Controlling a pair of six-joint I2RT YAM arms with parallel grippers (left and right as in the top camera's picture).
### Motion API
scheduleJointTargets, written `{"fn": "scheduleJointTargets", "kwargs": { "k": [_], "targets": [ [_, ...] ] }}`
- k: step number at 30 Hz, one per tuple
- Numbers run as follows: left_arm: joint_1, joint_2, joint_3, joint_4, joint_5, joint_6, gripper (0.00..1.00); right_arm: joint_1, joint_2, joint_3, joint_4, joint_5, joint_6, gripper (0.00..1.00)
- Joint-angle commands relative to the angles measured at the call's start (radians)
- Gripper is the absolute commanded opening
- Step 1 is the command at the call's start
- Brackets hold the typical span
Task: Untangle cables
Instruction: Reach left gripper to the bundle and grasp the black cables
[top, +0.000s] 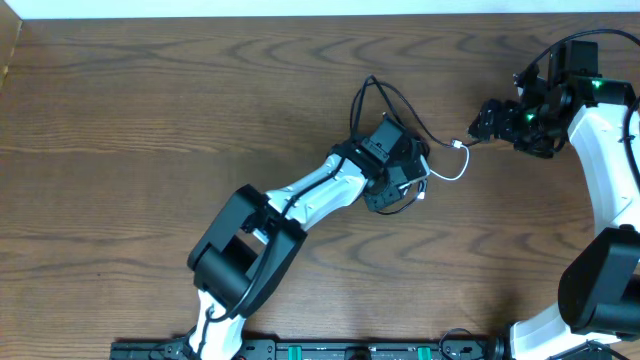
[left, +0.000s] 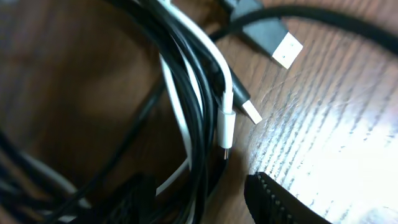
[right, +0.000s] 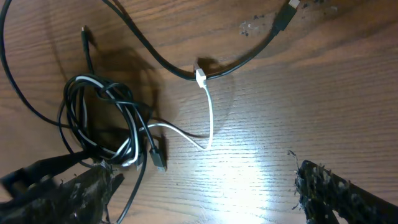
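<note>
1. Overhead, the cables (top: 372, 95) are lying around the middle of the worktop (top: 120, 150). Most of them are wound into one knot (right: 106, 124) of black and white loops, sitting directly under the left fingers (top: 398, 175).
2. From the left wrist, the strands are running between the two dark tips. Those tips are not yet pinching the strands, only straddling them.
3. The right fingers (top: 482, 122) are standing wide apart with nothing between them. They are hanging just beside the plug end of the long black cable (right: 186, 70), which is arcing out of the knot toward that side. A white cable (right: 210, 118) is looping out too, its small plug touching the black one.
4. To my eye, the step in hand is pinning the knot with the left while the right is lining up on a free end.
5. The next move is calling for the right fingers to close on the black cable near its plug. They would then draw it slowly away from the knot, and I would be watching that the loops slide rather than cinch tighter.
6. Room is looking generous. The far edge and the left corner of the worktop are well apart from the cables, and bare wood is lying open to the left and toward the near side. The tighter spot is on the right, where the pulling arm is working near the side of the overhead picture.
</note>
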Motion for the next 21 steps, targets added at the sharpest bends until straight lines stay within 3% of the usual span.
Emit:
{"fn": "scheduleJointTargets", "kwargs": {
  "k": [1,6,9,16,21],
  "targets": [
    [0.002,0.029,0.001,-0.006,0.009,-0.009,0.5,0.0,-0.012,0.008,-0.002,0.002,-0.016,0.93],
    [0.002,0.03,0.001,-0.006,0.009,-0.009,0.32,0.0,-0.012,0.008,-0.002,0.002,-0.015,0.94],
    [0.002,0.03,0.001,-0.005,0.009,-0.009,0.08,0.0,-0.012,0.008,-0.001,0.002,-0.016,0.94],
    [0.014,-0.009,0.005,-0.019,0.008,-0.133,0.08,0.0,-0.012,0.008,0.0,0.002,-0.015,0.95],
    [0.051,-0.093,0.033,-0.154,0.042,-0.207,0.07,0.0,-0.012,0.008,0.001,0.001,-0.015,0.95]
  ]
}}
